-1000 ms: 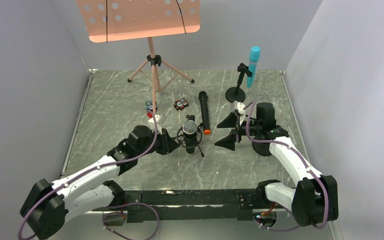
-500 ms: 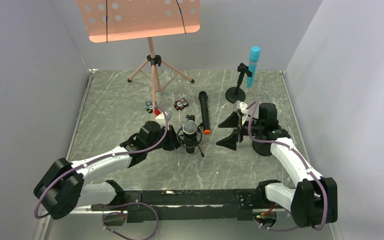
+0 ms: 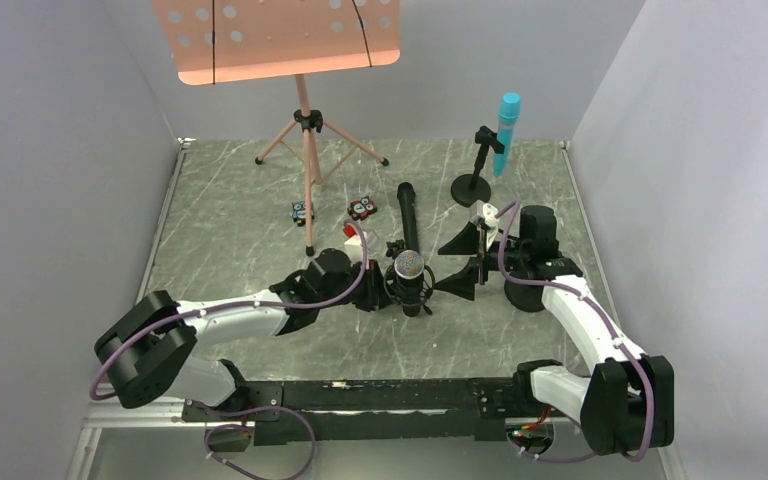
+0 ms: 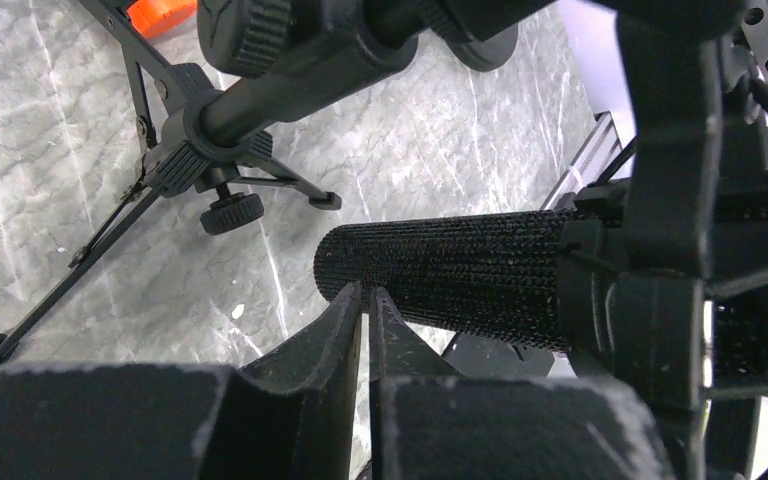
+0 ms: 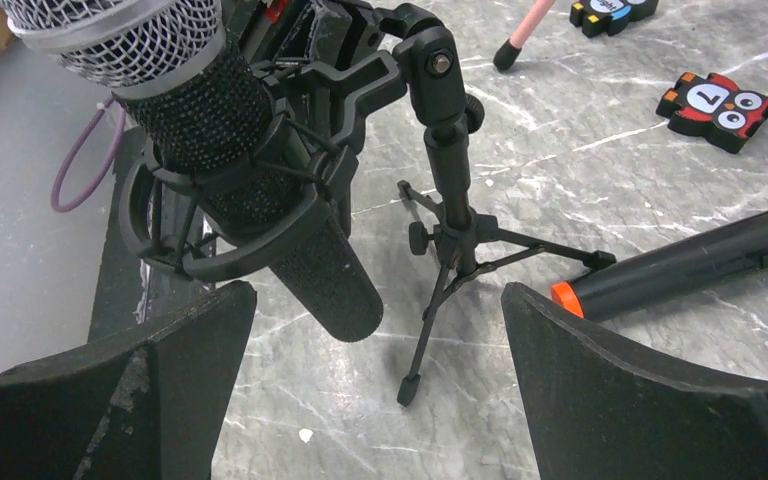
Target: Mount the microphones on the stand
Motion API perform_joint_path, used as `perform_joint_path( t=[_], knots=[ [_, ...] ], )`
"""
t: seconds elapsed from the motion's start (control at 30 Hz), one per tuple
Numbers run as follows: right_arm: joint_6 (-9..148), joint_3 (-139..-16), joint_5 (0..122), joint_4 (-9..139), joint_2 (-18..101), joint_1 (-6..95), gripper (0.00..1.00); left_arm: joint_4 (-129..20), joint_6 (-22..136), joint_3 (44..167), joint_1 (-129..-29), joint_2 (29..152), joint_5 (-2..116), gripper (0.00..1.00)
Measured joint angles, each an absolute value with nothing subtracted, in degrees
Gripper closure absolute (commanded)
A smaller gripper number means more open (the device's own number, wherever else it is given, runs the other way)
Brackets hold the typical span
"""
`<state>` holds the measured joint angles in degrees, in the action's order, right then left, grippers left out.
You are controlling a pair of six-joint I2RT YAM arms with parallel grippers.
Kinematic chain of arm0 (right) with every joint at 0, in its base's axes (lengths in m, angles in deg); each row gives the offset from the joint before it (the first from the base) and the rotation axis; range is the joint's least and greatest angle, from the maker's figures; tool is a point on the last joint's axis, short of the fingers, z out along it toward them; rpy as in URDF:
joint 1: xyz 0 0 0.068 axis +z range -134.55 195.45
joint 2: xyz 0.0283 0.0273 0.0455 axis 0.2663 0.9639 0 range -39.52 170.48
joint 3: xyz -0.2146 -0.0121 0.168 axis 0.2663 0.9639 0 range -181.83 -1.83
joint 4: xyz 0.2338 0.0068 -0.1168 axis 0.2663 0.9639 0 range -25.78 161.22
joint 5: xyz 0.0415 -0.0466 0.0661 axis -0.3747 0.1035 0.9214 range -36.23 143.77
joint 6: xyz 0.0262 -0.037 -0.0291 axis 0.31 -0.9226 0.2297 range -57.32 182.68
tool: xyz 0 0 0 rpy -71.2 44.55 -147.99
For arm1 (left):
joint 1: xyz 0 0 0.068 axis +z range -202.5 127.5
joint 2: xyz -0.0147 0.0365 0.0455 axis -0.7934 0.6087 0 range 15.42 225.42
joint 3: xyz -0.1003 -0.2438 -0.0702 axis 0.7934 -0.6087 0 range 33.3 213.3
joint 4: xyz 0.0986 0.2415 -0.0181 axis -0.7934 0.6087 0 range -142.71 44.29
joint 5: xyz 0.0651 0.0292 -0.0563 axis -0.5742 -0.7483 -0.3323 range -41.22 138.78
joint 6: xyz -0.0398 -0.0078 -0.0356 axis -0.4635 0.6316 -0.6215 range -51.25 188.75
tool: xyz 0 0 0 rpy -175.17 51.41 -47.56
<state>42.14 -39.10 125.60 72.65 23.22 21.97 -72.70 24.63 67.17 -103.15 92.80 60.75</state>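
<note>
While the silver-mesh microphone (image 5: 325, 275) sat tilted in the shock mount of the small tripod stand (image 5: 450, 235), the left gripper (image 4: 365, 300) was closed at its tail and the right gripper (image 5: 375, 298) stood wide open.
The left fingers lay together with nothing between them, their tips just under the microphone's lower end; whether they touched it could not be told. The right fingers were spread far apart just right of the tripod stand, facing it and holding nothing. The black microphone with the orange end (image 5: 690, 262) lay flat on the table (image 3: 220, 240) just behind the tripod stand, orange end nearest its legs. The turquoise microphone (image 3: 507, 125) stood upright in a round-base stand (image 3: 472, 187) well behind the tripod stand, to its right. Two small owl-faced tiles (image 3: 363, 208) lay behind it to the left.
</note>
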Motion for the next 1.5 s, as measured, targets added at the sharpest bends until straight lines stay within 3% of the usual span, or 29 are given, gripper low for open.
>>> perform_joint_path(
  t=[0.23,0.3,0.4,0.5,0.77,0.97,1.2,1.5],
  knots=[
    [42.1,-39.1,126.1,72.7,22.7,21.0,0.00,-72.6,24.4,67.1,-103.5,92.2,58.8,0.77],
    [42.1,-39.1,126.3,72.7,22.6,20.8,0.00,-71.8,25.2,66.1,-103.6,89.8,57.7,0.63],
    [41.6,-39.1,126.3,73.1,22.6,20.6,0.00,-70.9,27.7,64.0,-103.6,84.8,55.6,0.34],
    [41.1,-39.1,126.3,73.6,22.6,19.9,0.00,-70.0,32.0,63.3,-103.4,81.6,53.3,0.22],
    [38.8,-39.1,127.9,75.3,22.6,16.7,0.00,-71.1,47.9,64.2,-99.8,85.8,55.0,0.24],
    [36.2,-39.1,129.4,77.9,22.8,15.2,0.00,-82.0,55.5,63.5,-95.8,93.0,61.2,0.30],
    [34.6,-39.1,129.8,79.4,23.6,12.9,0.00,-98.1,55.8,62.9,-94.0,101.5,68.9,0.35],
    [32.2,-39.3,130.4,81.9,23.8,12.8,0.00,-108.4,54.9,63.7,-94.0,108.4,72.9,0.42]
  ],
)
